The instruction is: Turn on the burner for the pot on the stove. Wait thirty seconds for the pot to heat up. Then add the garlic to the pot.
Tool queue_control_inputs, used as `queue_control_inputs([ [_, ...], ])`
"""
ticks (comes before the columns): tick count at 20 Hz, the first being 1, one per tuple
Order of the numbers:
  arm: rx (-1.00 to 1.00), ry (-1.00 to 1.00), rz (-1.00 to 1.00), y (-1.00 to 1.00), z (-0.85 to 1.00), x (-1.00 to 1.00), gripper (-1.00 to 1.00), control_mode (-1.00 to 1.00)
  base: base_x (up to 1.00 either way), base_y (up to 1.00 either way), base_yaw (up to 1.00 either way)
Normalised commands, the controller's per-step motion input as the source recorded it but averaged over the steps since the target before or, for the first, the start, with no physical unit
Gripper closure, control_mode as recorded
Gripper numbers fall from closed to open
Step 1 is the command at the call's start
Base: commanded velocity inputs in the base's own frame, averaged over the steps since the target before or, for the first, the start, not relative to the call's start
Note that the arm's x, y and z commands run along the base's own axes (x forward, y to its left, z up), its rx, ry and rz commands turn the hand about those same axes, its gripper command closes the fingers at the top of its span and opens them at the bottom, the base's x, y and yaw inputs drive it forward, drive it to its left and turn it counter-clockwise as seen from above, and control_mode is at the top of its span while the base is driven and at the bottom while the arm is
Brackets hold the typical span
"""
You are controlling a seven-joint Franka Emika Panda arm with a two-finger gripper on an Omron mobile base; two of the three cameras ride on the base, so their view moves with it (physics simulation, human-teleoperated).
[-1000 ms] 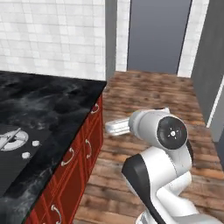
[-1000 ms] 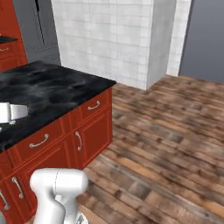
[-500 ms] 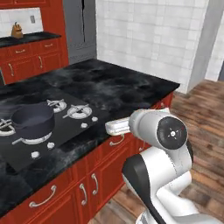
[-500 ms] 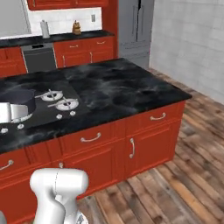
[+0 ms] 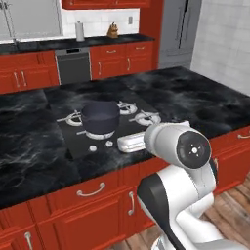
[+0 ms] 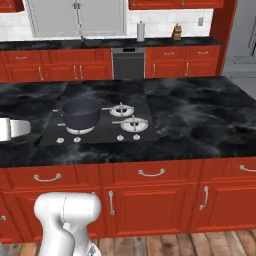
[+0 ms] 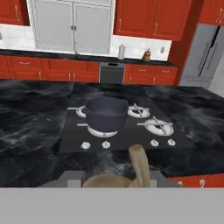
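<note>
The dark grey-blue pot (image 5: pixel 100 117) (image 6: pixel 80 112) (image 7: pixel 106 113) stands on the front left burner (image 7: pixel 105 130) of the black stove (image 5: pixel 124 128) (image 6: pixel 102 131) (image 7: pixel 131 131). No flame shows. Small silver knobs (image 7: pixel 106 144) line the stove's near edge. My gripper (image 5: pixel 128 143) (image 6: pixel 12 129) (image 7: pixel 114 181) hovers at the counter's front edge, just short of the knobs. It looks shut on the garlic (image 7: pixel 105 180), a tan bulb whose stalk (image 7: pixel 139 162) sticks up at the bottom of the hand view. The fingertips show on either side of the bulb.
The stove sits in a black marble island counter (image 5: pixel 205 97) (image 6: pixel 200 115) over red cabinets (image 6: pixel 150 200). The right burners (image 6: pixel 134 123) (image 5: pixel 146 118) are bare. A back counter with a dishwasher (image 6: pixel 128 62) and a paper-towel roll (image 6: pixel 140 31) runs behind.
The base has turned, so the whole scene has swung: the stove and pot now sit in the middle of both base views. The arm's pose looks unchanged.
</note>
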Motion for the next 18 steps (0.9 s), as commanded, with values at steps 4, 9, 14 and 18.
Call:
queue_control_inputs([
  [4, 0.0, 0.0, 0.0, 0.0, 0.0, 0.0, 1.0, 1.0, 0.37, -0.18, 0.42],
  [9, 0.0, 0.0, 0.0, 0.0, 0.0, 0.0, 1.0, 1.0, 0.14, -0.22, 0.33],
  [14, 0.0, 0.0, 0.0, 0.0, 0.0, 0.0, 1.0, 1.0, 0.19, -0.05, 0.03],
  [18, 0.0, 0.0, 0.0, 0.0, 0.0, 0.0, 1.0, 1.0, 0.01, -0.85, 0.17],
])
